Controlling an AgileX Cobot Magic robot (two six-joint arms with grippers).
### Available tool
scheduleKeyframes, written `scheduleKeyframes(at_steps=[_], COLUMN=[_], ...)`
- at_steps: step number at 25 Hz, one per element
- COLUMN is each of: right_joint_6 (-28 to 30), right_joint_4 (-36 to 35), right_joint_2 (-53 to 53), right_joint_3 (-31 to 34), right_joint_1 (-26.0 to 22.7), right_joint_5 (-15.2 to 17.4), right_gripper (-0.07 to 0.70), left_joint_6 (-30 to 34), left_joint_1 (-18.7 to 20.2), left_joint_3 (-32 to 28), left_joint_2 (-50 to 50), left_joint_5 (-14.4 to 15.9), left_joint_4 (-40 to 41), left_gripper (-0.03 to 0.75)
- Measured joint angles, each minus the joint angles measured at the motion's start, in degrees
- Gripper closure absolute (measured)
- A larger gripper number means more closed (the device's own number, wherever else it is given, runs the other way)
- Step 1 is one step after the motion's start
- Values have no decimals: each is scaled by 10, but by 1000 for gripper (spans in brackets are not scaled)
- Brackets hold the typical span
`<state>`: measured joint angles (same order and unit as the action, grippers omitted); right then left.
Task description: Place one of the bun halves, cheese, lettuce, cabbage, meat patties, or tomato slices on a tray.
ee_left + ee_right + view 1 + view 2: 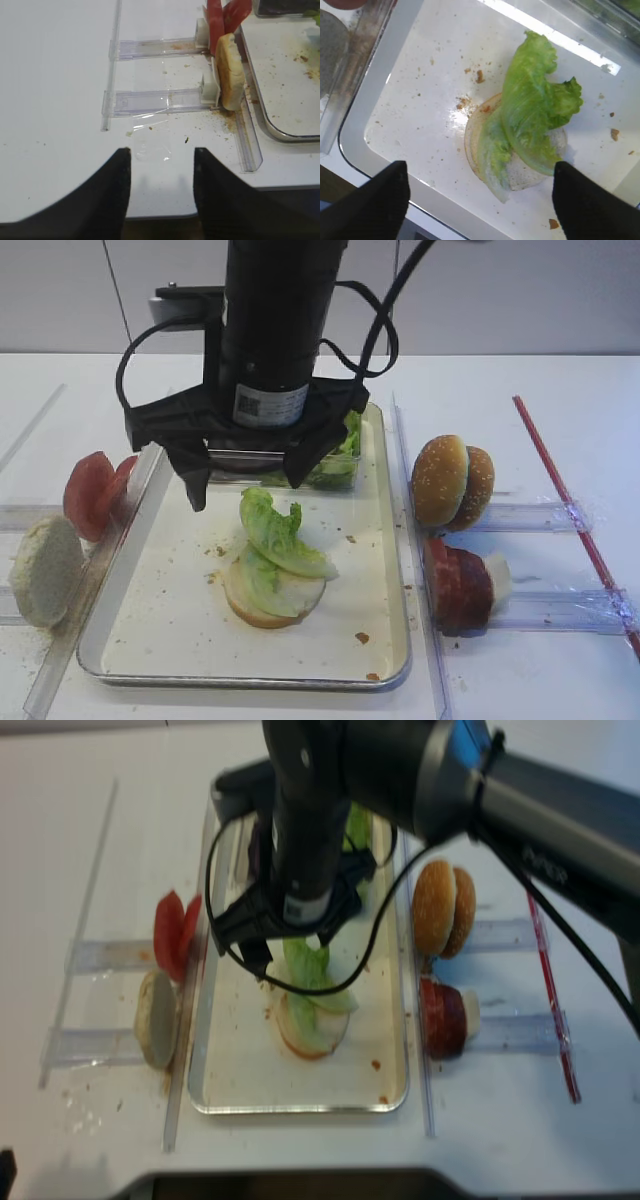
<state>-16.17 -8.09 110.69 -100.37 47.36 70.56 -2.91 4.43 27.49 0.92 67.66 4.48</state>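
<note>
Two lettuce (530,115) leaves lie draped on the bun half (512,167) in the tray (385,540); my right hand (250,480) hangs above, fingers apart, holding nothing.

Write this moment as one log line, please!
right pincer: open, above lettuce | lettuce: on bun in tray | left pincer: open, empty

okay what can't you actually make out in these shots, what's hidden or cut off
- Clear box of greens at the far end of the tray: the right arm hides most of it in both overhead views.
- Bun half on the tray: the lettuce covers much of its cut face.
- Right gripper: its fingers run off the right wrist picture's bottom edge.
- Left gripper: likewise cut off.
</note>
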Motion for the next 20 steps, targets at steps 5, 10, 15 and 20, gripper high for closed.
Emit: scheduleKeyframes(at_steps=[5,10,15,20], right_joint_6=[0,4,14,16], right_joint_4=[11,25,41,50], right_joint_2=[-18,-39,-72,-134], right_joint_3=[0,1,50,133], right_joint_1=[-28,-74,-132,-189], right_joint_5=[2,2,2,2], right_gripper=[38,38,38,38], left_joint_6=[0,0,0,0], left_joint_1=[0,0,0,0], left_joint_3=[0,0,0,0], left_joint_2=[0,0,0,0], left_joint_5=[0,0,0,0], left_joint_4=[0,0,0,0], left_gripper=[429,429,429,429])
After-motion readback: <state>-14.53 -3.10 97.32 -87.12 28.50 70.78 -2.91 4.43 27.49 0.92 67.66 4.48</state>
